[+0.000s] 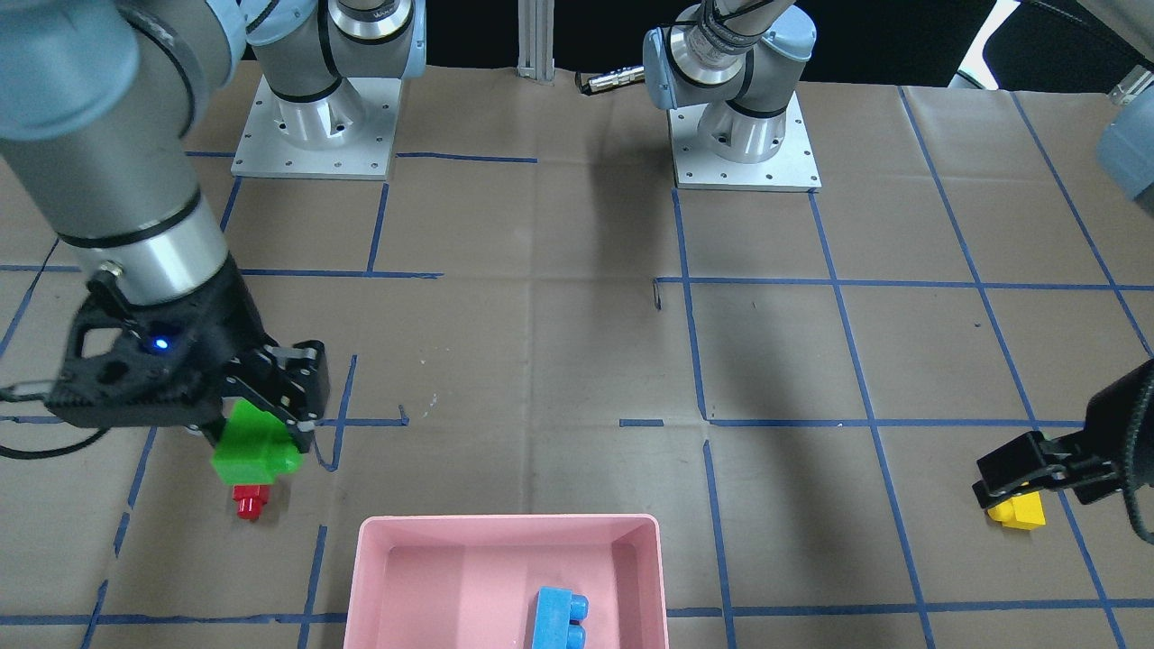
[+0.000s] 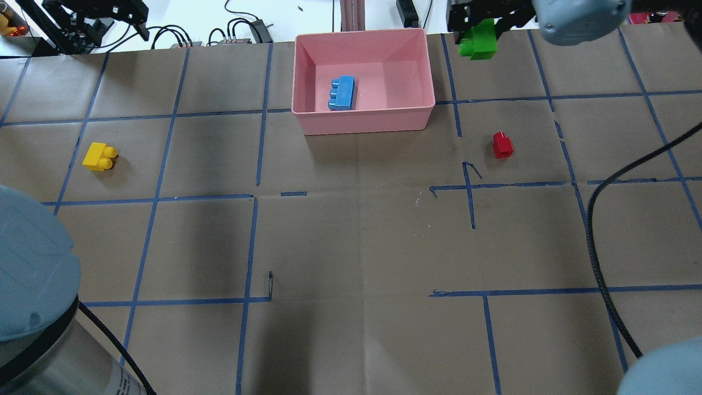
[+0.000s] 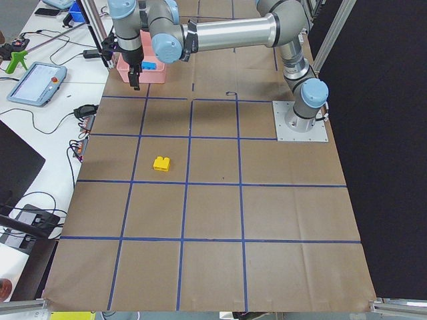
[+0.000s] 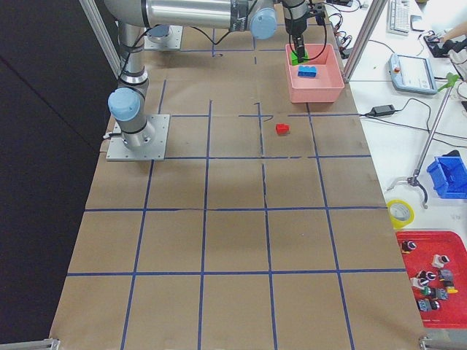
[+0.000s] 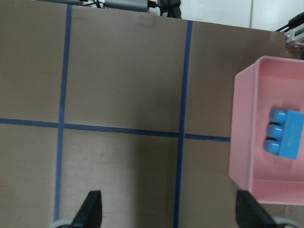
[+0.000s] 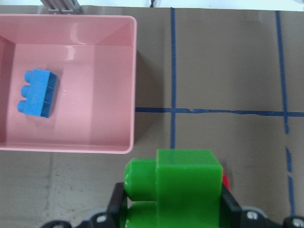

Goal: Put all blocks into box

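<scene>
My right gripper (image 1: 270, 431) is shut on the green block (image 1: 255, 451) and holds it above the table, beside the pink box (image 2: 395, 71) on its right side. In the right wrist view the green block (image 6: 183, 183) fills the bottom. The red block (image 2: 502, 145) lies on the table below it. The blue block (image 2: 342, 93) lies inside the box. The yellow block (image 2: 99, 157) lies alone at the table's left. My left gripper (image 5: 171, 211) is open and empty, held high to the left of the box.
Brown paper with a grid of blue tape (image 2: 252, 247) covers the table. The arm bases (image 1: 744, 135) stand at the robot's edge. Cables and devices (image 2: 241, 30) lie beyond the far edge behind the box.
</scene>
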